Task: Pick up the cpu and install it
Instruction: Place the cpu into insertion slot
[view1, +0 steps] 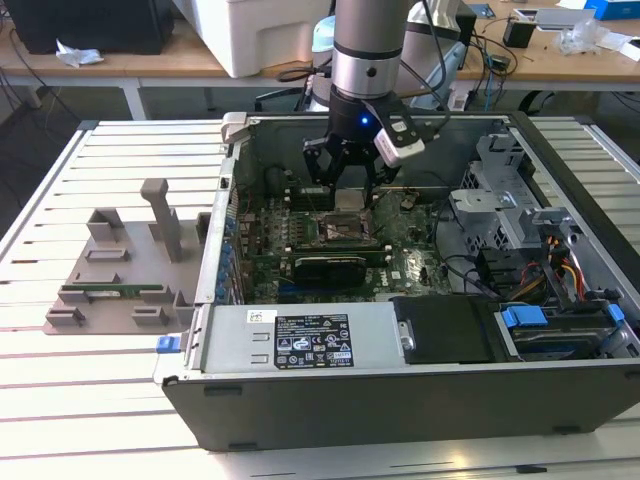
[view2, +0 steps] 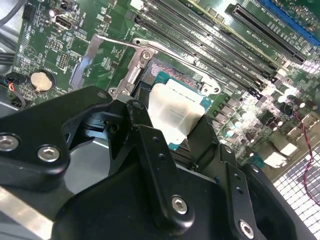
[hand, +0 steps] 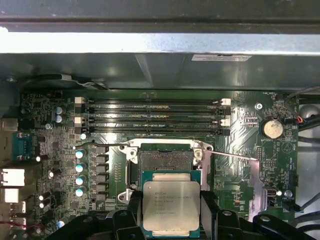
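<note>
Halfway through, judged: past pickup, into install. Gripping the cpu (hand: 171, 207) in clenched pincer (hand: 171, 199), holding it just above open socket (hand: 165, 161), not yet seated. Memory slots (hand: 152, 116) farther out beyond the pincer. Calls for squaring chip to socket frame, lowering flat, no tilt.

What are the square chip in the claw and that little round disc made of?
The cpu: likely metal top, silver-grey with dull sheen; thin green rim looks like circuit board. The coin cell: probably polished metal, a bright round disc.
</note>
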